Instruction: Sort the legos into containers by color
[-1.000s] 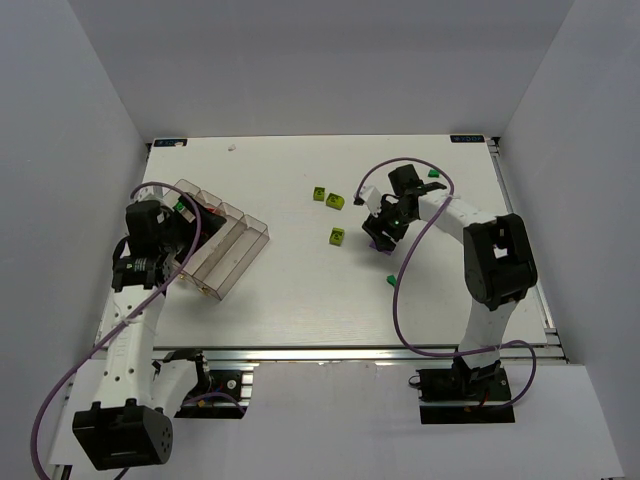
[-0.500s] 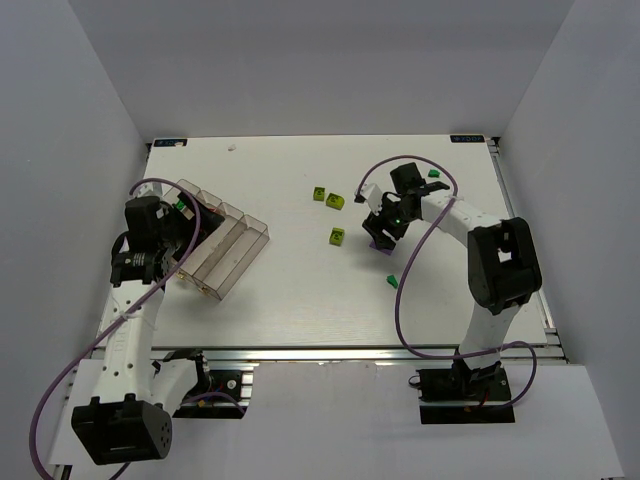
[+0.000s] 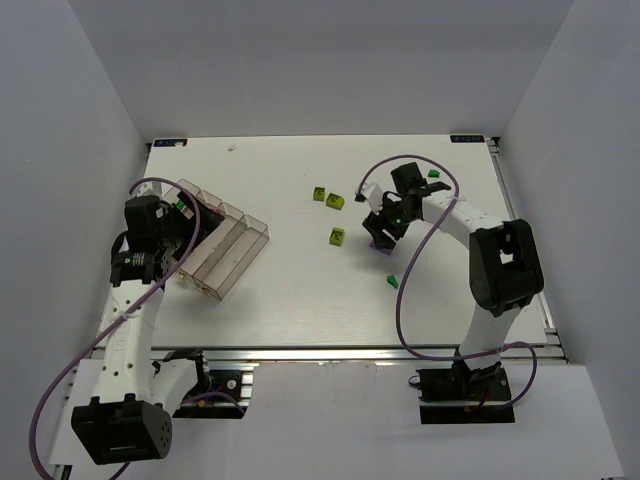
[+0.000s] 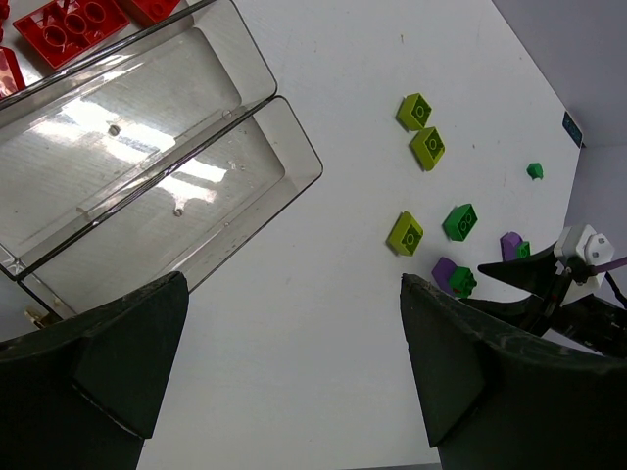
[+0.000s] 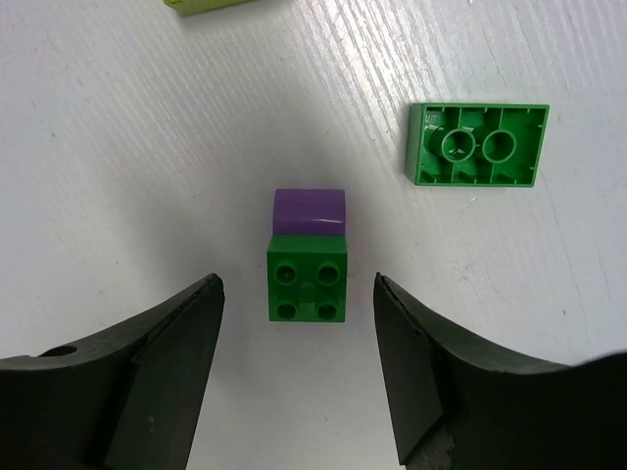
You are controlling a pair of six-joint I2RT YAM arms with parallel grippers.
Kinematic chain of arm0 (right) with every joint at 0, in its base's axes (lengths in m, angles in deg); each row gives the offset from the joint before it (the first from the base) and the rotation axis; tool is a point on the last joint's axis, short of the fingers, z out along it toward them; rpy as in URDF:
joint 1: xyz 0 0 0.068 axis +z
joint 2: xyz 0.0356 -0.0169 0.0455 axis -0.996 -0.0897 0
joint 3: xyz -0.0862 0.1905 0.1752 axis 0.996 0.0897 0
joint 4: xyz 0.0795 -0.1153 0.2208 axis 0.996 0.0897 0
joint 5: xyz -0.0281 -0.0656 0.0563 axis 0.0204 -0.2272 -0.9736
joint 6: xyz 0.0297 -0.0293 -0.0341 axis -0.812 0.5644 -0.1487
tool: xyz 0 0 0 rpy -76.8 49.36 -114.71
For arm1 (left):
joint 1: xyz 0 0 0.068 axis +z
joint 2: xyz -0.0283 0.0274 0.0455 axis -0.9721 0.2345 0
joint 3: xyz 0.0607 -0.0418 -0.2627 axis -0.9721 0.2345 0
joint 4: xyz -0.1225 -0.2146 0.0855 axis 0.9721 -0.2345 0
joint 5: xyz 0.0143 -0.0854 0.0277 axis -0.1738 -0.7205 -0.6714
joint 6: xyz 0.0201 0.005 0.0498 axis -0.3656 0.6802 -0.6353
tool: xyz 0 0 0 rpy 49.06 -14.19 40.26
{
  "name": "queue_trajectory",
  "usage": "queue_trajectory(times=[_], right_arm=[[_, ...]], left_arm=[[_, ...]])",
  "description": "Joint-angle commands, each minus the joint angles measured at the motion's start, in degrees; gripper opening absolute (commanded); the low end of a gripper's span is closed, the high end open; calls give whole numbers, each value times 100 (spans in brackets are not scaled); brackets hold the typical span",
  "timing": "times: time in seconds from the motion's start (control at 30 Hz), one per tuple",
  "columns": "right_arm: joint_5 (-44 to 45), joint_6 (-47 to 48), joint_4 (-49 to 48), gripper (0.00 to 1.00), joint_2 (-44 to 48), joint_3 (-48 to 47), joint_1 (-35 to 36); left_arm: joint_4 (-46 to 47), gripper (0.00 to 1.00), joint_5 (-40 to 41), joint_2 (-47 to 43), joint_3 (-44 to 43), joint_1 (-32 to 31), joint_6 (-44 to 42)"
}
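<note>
At left, the left gripper [image 4: 289, 382] hangs with its fingers spread wide by the clear divided tray [image 4: 294, 157], which holds red bricks [image 4: 69, 22]. 3 yellow-green bricks [image 3: 335, 202] lie mid-table. At right, the right gripper [image 5: 296, 286] is spread and empty, its fingers either side of a green brick [image 5: 307, 279] that touches a purple piece [image 5: 310, 211].

Tray [image 3: 225, 250] at the table's [image 3: 300, 300] left, some bricks [image 4: 69, 24] in one compartment, left gripper [image 4: 294, 372] above it, loose bricks [image 3: 338, 236] scattered centre-right, right gripper [image 5: 299, 323] straddling two touching bricks [image 5: 308, 264], another brick [image 5: 477, 145] just beside
</note>
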Motion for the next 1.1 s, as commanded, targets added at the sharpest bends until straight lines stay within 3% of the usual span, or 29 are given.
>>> queue_trajectory(times=[0.0,0.37,0.5,0.67,0.77,0.87,1.07], right_arm=[[70,33,-149,68,-6,85,21],[185,103,-290,62,-217,76,21],[132,121,-290,54,-278,94,21],[-26,147,-229,31,-270,76,12],[-157,165,-27,14,-278,15,12],[-727,112,314,0,-86,-161,-102],[-3398,-327,1063,0,573,-776,-366]], left_arm=[[-5,98,-14,-80,-170,-16,-54],[557,98,-699,-335,366,-16,262],[1005,98,-1138,-396,734,-16,534],[1935,91,-1955,-572,1375,-25,1078],[3437,88,-2439,-634,2166,-252,2053],[4703,88,-2230,-529,2562,-964,2679],[5750,92,-1562,16,2660,-2195,3285]])
